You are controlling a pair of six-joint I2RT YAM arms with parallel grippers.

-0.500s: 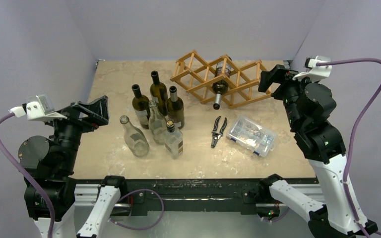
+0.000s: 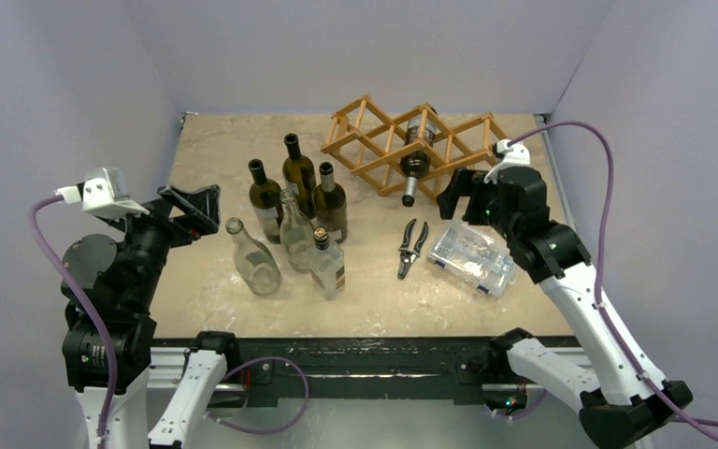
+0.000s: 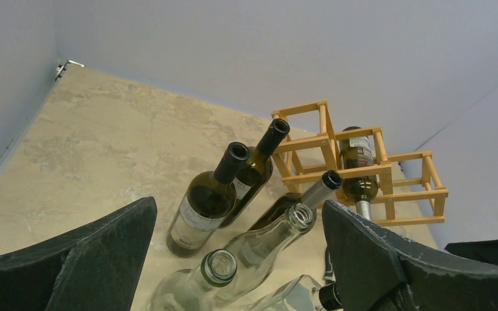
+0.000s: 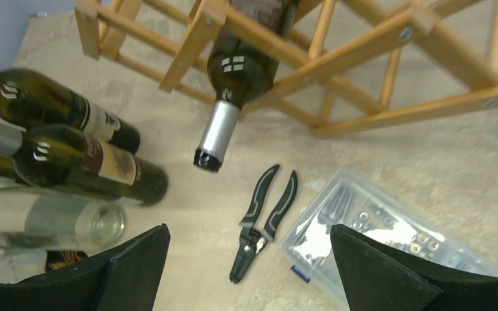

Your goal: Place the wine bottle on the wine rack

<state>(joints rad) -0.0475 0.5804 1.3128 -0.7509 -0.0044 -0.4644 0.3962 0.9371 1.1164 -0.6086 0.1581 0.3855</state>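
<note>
Left gripper point(image 2: 196, 208), jaws spread and empty, faces the upright dark wine bottles point(image 2: 299, 178) just to its right, nearer them than the right gripper point(image 2: 458, 195) (also open, near the pliers point(image 2: 412, 246)), while one wine bottle point(image 2: 415, 154) already lies in the wine rack point(image 3: 301, 108), neck toward the arms.
</note>
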